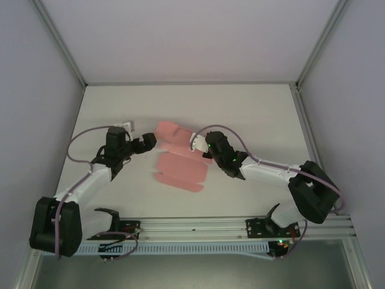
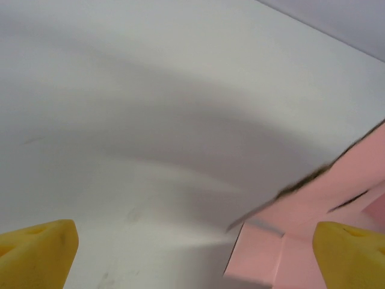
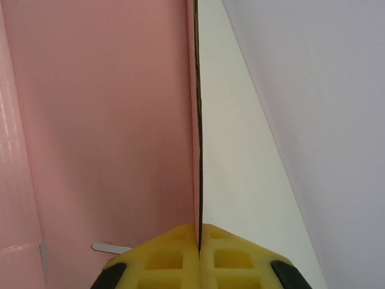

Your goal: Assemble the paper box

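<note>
The white counter [image 1: 240, 108] lies inside pale walls, and both arms reach in from its near edge. The left arm [image 1: 90, 177] bends towards the middle, the right arm [image 1: 271, 171] likewise from the other side. Between them, at the counter's centre, lies the paper box [image 1: 180, 165], a pale pink die-cut sheet with its flaps spread out. The left jaws stand wide apart just beside the sheet's far left flap. In the left wrist view their yellow fingertips [image 2: 36, 253] frame bare counter [image 2: 150, 120] and a corner of pink card [image 2: 271, 253]. The right jaws are clamped on the sheet's right part. In the right wrist view their yellow pads [image 3: 162, 259] meet on a thin card edge [image 3: 108, 120] that stands upright between them.
</note>
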